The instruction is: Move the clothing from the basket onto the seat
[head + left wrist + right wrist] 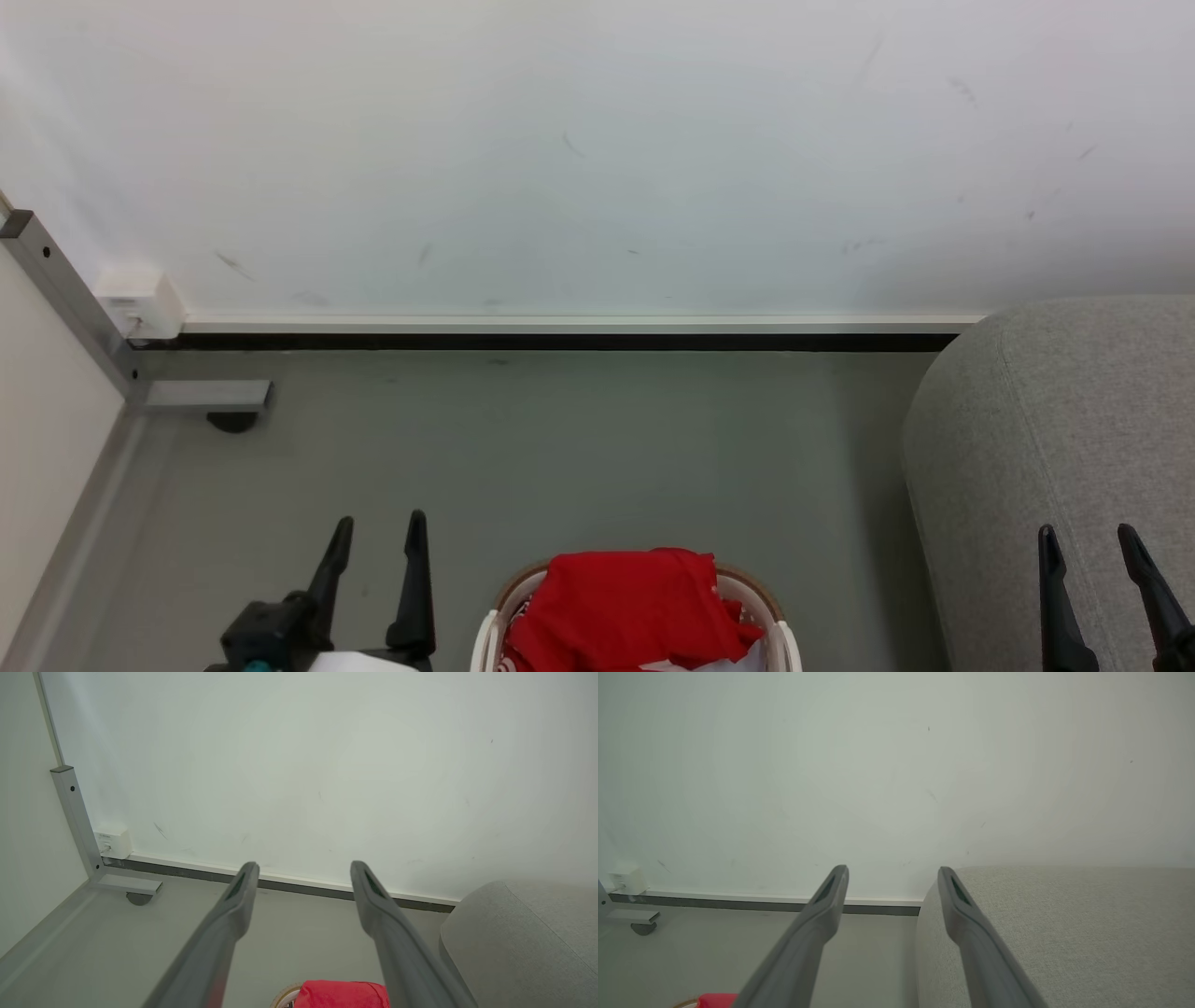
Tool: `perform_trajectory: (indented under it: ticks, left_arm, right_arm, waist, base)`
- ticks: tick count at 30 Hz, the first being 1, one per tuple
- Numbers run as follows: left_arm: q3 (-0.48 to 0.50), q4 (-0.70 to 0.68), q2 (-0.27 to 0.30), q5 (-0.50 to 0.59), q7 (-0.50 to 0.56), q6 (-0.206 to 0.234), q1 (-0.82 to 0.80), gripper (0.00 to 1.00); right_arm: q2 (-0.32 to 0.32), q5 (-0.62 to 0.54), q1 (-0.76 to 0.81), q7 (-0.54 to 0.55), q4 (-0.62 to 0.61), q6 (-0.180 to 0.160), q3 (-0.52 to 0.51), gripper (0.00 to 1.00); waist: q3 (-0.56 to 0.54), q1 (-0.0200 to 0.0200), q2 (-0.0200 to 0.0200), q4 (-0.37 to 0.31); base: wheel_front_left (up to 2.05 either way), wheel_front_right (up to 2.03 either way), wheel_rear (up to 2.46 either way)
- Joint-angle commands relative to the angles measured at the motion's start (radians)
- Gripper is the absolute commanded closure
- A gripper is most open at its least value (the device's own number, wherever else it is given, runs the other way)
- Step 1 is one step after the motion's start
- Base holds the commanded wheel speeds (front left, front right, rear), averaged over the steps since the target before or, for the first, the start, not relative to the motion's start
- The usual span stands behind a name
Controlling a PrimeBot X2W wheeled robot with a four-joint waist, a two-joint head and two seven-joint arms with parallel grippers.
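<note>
Your left gripper (381, 519), at the lower left of the head view, is hanging empty with its fingers apart. Your right gripper (1086, 530), lower right, is likewise spread, overlapping the seat (1064, 420) in the picture. The clothing (625, 607) is lying heaped in the basket (782, 639) at bottom centre. Aim for a thick top fold and pinch deep. The frame edge is cutting off the basket's near half.

clothing (630, 607): red, bunched in basket (778, 637) (cream, brown rim) | seat (1074, 448): grey, right of basket
</note>
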Motion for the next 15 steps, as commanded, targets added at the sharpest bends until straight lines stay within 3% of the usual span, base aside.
perform_trajectory:
  ticks: [1,15]
  left_arm:
    - [-0.001,-0.005,0.009,0.030,-0.007,-0.002,0.003,0.00]
    - [-0.017,0.003,0.009,0.114,-0.033,-0.020,0.007,0.00]
  right_arm:
    - [-0.003,-0.023,0.010,-0.006,0.000,-0.002,-0.009,0.00]
    - [0.017,-0.102,0.018,-0.013,0.013,-0.002,-0.027,0.00]
  waist:
    - [0.000,0.0000,0.0000,0.000]
    - [0.002,0.0000,0.0000,-0.001]
  base:
    - [0.00,0.00,0.00]
    - [0.00,0.00,0.00]
